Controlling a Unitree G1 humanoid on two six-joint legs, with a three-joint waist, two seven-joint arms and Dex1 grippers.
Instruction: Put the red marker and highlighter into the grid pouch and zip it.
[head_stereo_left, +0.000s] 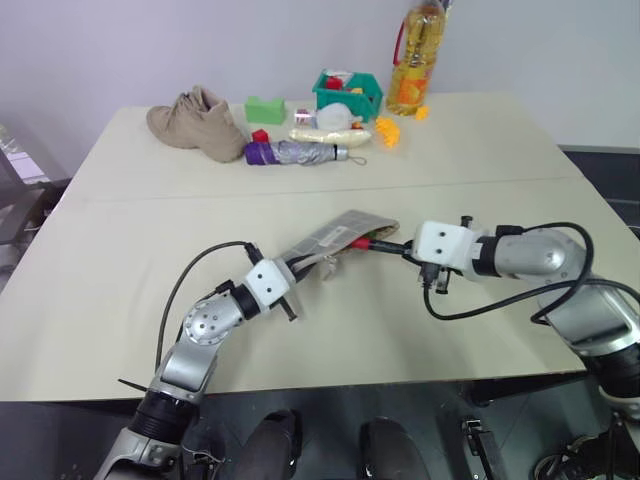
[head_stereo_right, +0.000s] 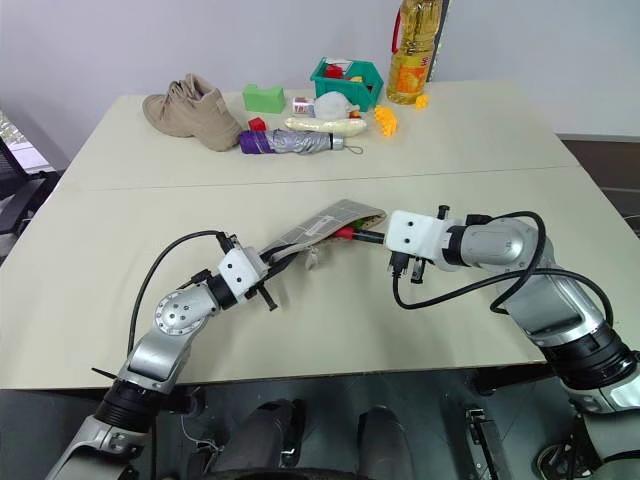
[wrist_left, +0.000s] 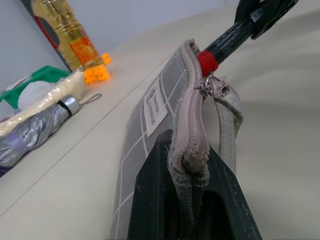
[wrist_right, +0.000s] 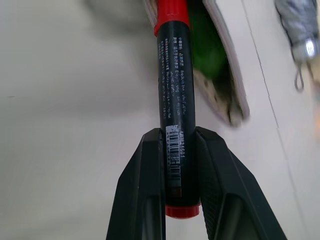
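Green already shows inside the grid pouch (head_stereo_left: 335, 238), likely the highlighter (wrist_right: 205, 50); its end is pinched by the left gripper (wrist_left: 192, 172). At its mouth, the red marker (wrist_right: 172, 95) is clamped by the right gripper (wrist_right: 180, 165), still mostly outside; zipping is left.

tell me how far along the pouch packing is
Done: something green, likely the highlighter, already sits inside the grey grid-lined fabric pouch. In hand: the left claw pinches the pouch's end, while the right claw grips the black-bodied, red-capped marker, its tip at the open mouth. Left: push the marker in and zip it.
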